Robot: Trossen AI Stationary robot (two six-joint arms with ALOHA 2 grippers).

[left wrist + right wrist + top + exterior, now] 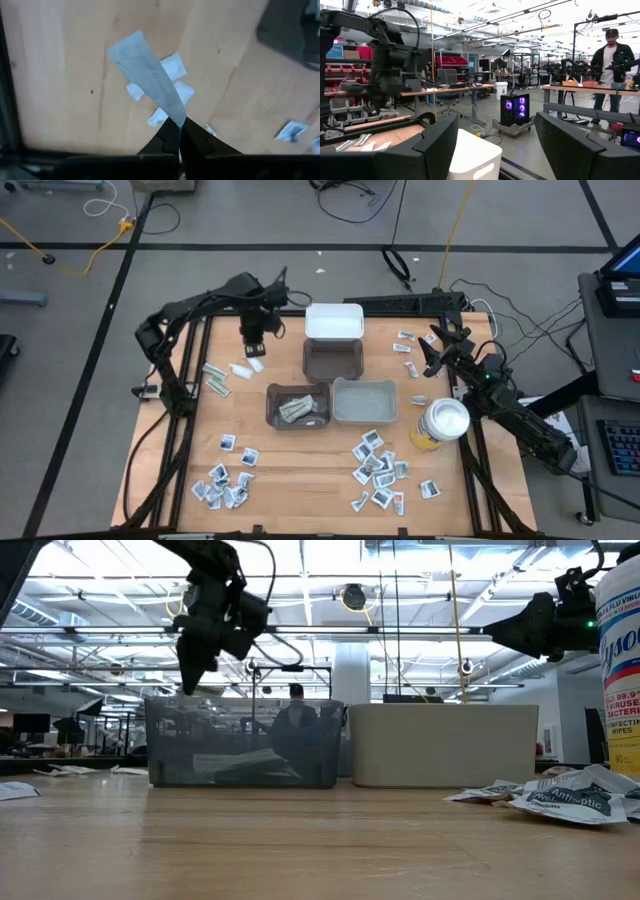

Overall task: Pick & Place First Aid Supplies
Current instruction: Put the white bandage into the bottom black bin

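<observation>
1. The left gripper point(178, 131) is pinched tight on 1 end of a long white strip wrapper point(145, 75), up in the air over the table point(300, 470).
2. The wrapper looks thin, light and bendy, so its end is a good place to pinch.
3. The right gripper point(432, 350) waits wide open and holds nothing.

- Overhead shot is evenly lit and pretty flat, the wooden table point(300, 470) only has faint soft shadows under the bins.
- Table-level shot looks straight into rows of ceiling lights point(330, 580), so they blow out white and the arm up top goes nearly to silhouette.
- Near edge of the tabletop there is soft, the wipes canister point(620, 670) too.
- Left wrist cam is blurry all over; the held strip wrapper point(150, 82) looks smeared.
- Right wrist cam: fingers point(435, 145) dark and fuzzy, room behind bright.
</observation>
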